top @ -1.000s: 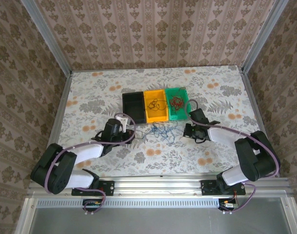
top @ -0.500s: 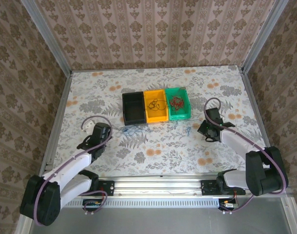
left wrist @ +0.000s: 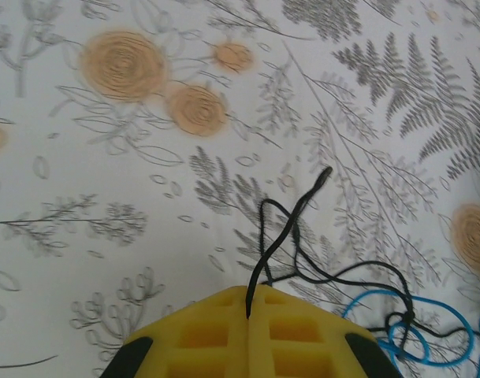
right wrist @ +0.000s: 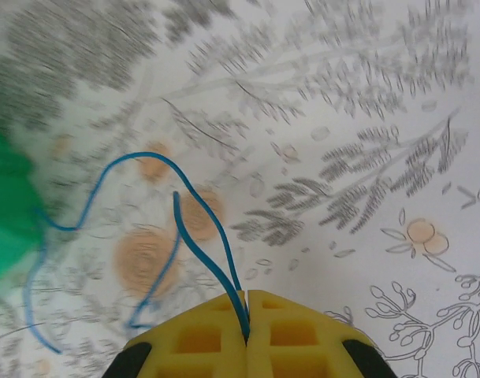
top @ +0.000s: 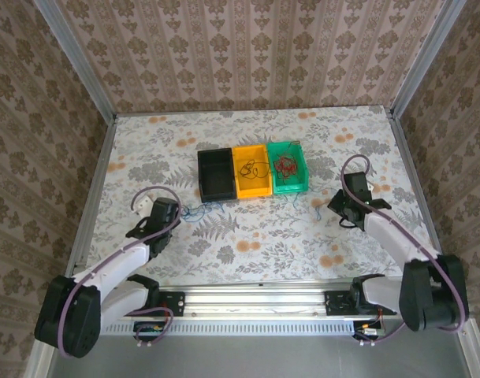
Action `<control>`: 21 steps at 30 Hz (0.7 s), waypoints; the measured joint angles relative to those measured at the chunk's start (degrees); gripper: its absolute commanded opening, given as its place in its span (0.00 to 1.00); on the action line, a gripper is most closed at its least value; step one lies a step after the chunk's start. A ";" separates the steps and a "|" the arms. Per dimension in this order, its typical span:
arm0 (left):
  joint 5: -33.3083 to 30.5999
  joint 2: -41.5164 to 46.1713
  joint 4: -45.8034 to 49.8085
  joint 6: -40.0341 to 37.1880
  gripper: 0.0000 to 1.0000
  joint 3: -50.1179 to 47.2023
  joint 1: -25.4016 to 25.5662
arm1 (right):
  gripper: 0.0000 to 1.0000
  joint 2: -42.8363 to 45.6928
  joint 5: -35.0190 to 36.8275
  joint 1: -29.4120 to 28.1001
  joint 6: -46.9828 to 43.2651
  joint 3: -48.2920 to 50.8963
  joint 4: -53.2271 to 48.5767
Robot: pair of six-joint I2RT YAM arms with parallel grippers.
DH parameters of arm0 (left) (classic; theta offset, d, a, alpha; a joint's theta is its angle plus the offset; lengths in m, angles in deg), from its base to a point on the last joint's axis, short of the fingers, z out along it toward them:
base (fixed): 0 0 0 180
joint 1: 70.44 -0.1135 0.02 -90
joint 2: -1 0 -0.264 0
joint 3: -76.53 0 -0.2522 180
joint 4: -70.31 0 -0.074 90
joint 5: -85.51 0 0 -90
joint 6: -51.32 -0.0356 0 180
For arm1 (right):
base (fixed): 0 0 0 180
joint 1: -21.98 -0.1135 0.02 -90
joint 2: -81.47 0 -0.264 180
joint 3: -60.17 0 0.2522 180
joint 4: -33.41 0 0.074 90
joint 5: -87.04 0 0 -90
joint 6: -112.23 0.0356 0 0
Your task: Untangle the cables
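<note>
Two pinches mid-pull: left gripper (left wrist: 248,309) closed on thin black wire (left wrist: 291,220) knotted into blue loops (left wrist: 417,335) on floral tabletop (top: 263,244), right gripper (right wrist: 247,315) closed on thin blue wire (right wrist: 202,240) beside green bin (right wrist: 3,213); next, right gripper carries its freed wire to the bins.

3 bins are set touching in a row near the middle of the flower-patterned table (top: 247,130): a black bin (top: 216,175), an orange bin (top: 253,183) in which a black cable (top: 252,169) is coiled, and a green bin (top: 289,183) in which red cables (top: 286,165) are heaped. The left gripper (top: 176,213) is placed left of the black bin, and the right gripper (top: 334,207) right of the green bin, the 2 well apart. Thin blue cables (top: 196,210) are seen on the table at each gripper's tip.
</note>
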 measured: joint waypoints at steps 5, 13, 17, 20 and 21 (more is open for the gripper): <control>0.83 -2.93 -3.08 -0.52 0.00 0.07 0.28 | 0.01 7.96 5.09 -5.05 -5.11 -5.90 -0.59; 0.76 -4.61 -2.86 3.45 0.00 0.11 0.59 | 0.01 4.85 -1.60 -15.78 -16.02 -23.34 2.21; 0.57 -5.27 -0.48 7.89 0.00 0.11 0.70 | 0.01 -3.85 -8.41 -20.63 -17.92 -31.30 4.11; 0.52 -5.35 1.38 10.36 0.00 0.11 1.42 | 0.02 -11.30 -12.46 -24.20 -18.43 -36.33 4.79; 0.52 -5.29 1.73 10.95 0.00 0.09 1.66 | 0.01 -13.64 -13.25 -25.14 -18.49 -38.03 4.87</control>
